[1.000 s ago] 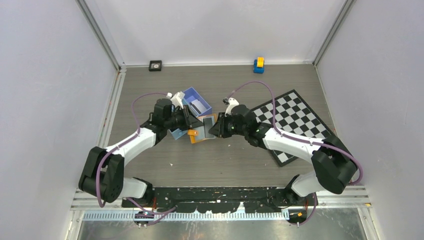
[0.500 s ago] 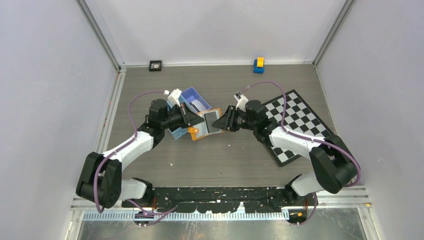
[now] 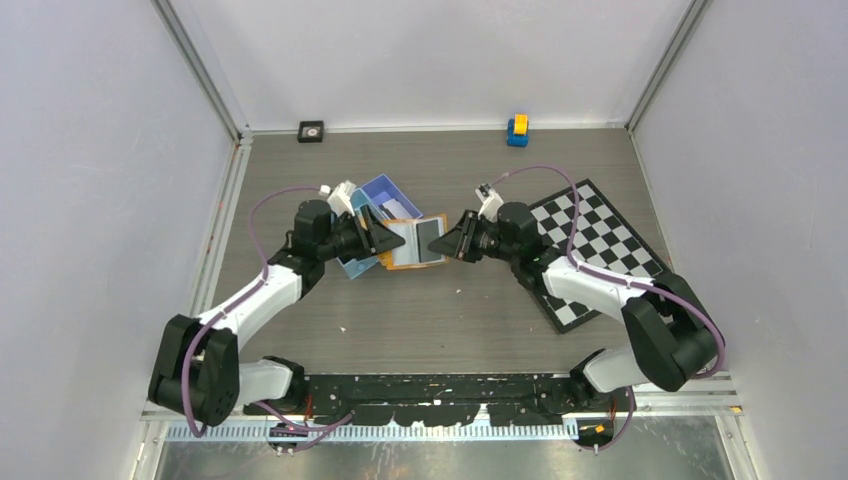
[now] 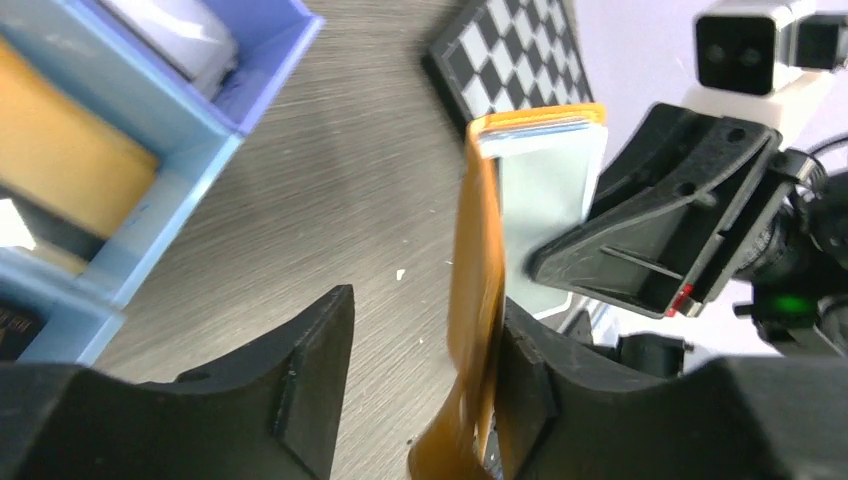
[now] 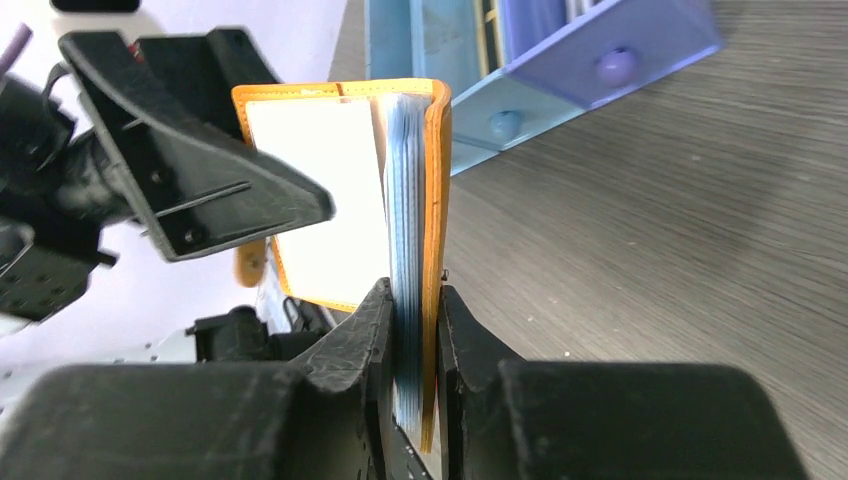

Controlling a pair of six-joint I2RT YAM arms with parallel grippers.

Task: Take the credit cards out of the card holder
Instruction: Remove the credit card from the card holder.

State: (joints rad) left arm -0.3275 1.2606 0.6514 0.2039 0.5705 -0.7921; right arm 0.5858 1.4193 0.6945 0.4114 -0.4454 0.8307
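Pinching the holder point(image 5: 437, 160) with the right gripper point(image 5: 412, 300), jaws narrow, squeezing one orange cover and the pack of cards point(image 5: 405, 200) together. Holding it open like a book, pale inside facing up, over the middle of the table point(image 3: 450, 310), just to the right of the blue tray point(image 3: 356, 267). Not touching the table but held well above it. Reaching in from the other side with the left gripper point(image 4: 425, 320), jaws standing wide, gripping nothing. Touching the loose orange flap with only one finger point(image 4: 525, 400), leaving a clear gap on the way to the other finger. Showing the cards as a thin, pale grey-blue stack, tucked inside the holder, none pulled out. Pointing the two grippers at each other, close together, with the holder in between. Finding the tray left of the middle, toward the far edge, with something pale lying in its far part and something orange in a nearer part. Passing the right arm over a checkerboard point(image 3: 610, 235) by the right edge. Seeing a small yellow and blue block point(image 3: 517, 130) at the far edge near the far right corner, and a small black square point(image 3: 311, 131) at the far edge near the far left corner.
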